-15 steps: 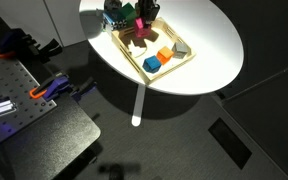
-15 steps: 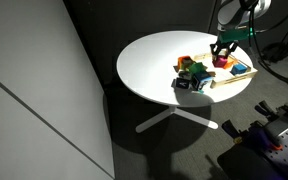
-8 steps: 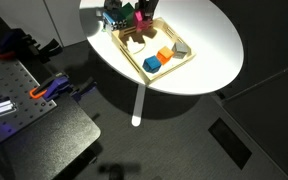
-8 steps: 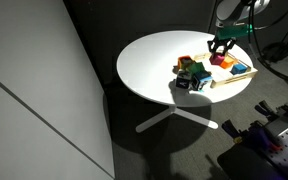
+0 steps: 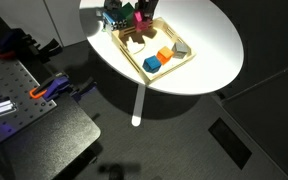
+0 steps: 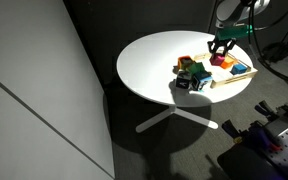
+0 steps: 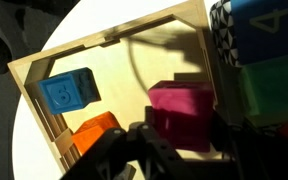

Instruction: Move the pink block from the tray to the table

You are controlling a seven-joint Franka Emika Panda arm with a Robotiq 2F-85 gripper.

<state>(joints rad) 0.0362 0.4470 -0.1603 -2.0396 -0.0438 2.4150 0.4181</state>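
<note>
Going left to right on the wrist view: there's a sliver of the white table (image 7: 24, 150) at the left edge, then the tray (image 7: 124, 75), which sits skewed across the picture. Inside it the blue cube (image 7: 69, 92) is over on the left. The orange block (image 7: 96, 127) is just below that, by the lower rim. After a stretch of bare wood comes the pink block (image 7: 182, 112), right of centre.

The pink block is held in the gripper above the tray floor, close to the tray's right wall. It's pretty much a cube, so honestly there's no real long axis. If anything it reads a touch wider than tall, with that width running across the picture, and its edges are turned a bit off the tray's rim lines. Past the right wall there's a big blue block with a 4 (image 7: 269, 30), with a green block (image 7: 274, 90) below it in the picture.

The gripper (image 7: 159, 150) comes in dark from the bottom and overlaps the pink block's lower edge. The fingers are pinched on it, though it's murky down there. In an exterior view the pink block (image 6: 224, 62) is a small spot above the tray, right in the gripper.
</note>
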